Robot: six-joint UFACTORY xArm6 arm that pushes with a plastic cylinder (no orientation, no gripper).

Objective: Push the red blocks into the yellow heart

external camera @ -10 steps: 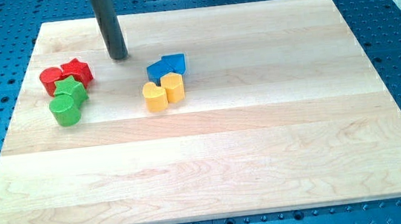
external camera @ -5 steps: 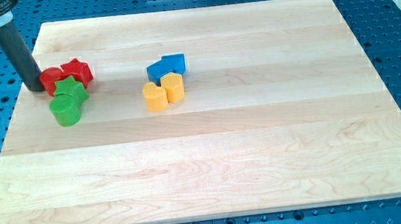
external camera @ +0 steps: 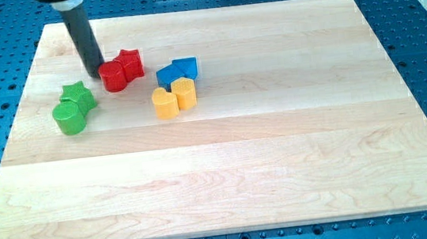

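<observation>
Camera view: one wooden board point(external camera: 227, 174) on a blue perforated table point(external camera: 425, 17), seen from the view's bottom edge.
Rod: dark and straight, it comes down from the view's top left, leaning slightly so its lower end sits further to the view's right than its upper part.
My tip point(external camera: 96, 74): on the board, touching the left side of the red cylinder point(external camera: 113, 76).
Jaws: the arm has none, only the rod, so nothing is clasped or released.
Red star point(external camera: 130, 63): touching the red cylinder on its upper right; the pair lies up and to the left of the yellow heart point(external camera: 165, 103), near it but apart.
Yellow block point(external camera: 184, 93): touching the heart on its right.
Blue blocks point(external camera: 177, 71): two, side by side, just above the heart, between it and the red star's level.
Green star point(external camera: 77, 96) and green cylinder point(external camera: 67, 118): touching each other, well to the left of the heart, below my tip.
Edges: every block sits in the board's upper left part, none at a rim.
Open room: a bare strip of wood separates the red cylinder from the heart.
</observation>
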